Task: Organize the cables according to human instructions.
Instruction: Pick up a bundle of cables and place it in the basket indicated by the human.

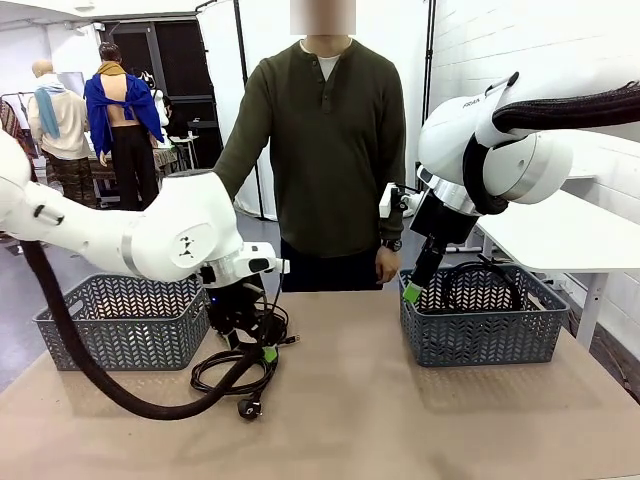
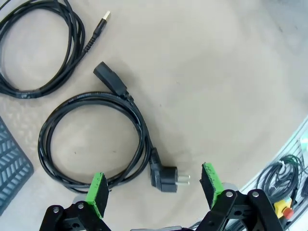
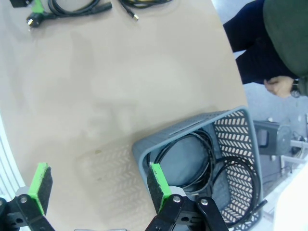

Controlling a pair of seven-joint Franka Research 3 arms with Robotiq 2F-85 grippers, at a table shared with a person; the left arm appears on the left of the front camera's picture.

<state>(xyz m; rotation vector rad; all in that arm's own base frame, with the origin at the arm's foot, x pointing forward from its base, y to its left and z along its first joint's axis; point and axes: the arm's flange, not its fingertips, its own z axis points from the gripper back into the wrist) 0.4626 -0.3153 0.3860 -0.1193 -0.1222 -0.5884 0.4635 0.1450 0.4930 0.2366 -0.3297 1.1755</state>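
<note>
Black cord, thin and matt, wound in loose round coils. Two coils lie flat on the worktop point(image 1: 400, 410), near each other, to the right of the left basket point(image 1: 120, 320). The first coil point(image 2: 96, 97) makes a few turns. One end bears a straight socket connector point(image 2: 109, 81). The other bears an angled plug point(image 2: 166, 177) with two metal pins, resting just outside the loop. The second coil point(image 2: 79, 41) lies beside it and ends in a small metal-tipped connector point(image 2: 105, 17). More black cord point(image 3: 211, 156) lies coiled inside the right basket point(image 1: 480, 335).

Left fingers point(image 2: 97, 190) hang spread wide over the angled plug and the adjoining edge of the first coil, holding nothing. Right fingers point(image 3: 158, 180) are likewise spread and empty, over the rim of the right basket on the side facing the middle of the worktop.

Worktop: pale beige, smooth, faintly stained. Both baskets are grey plastic with a herringbone lattice and stand toward the far edge, one at the left and one at the right.

A person point(image 1: 325, 140) in a dark green shirt stands at the far side with arms down and one hand point(image 3: 278, 86) loosely curled.

Room: white brick wall and a white table on the right, white screens behind, grey floor.
</note>
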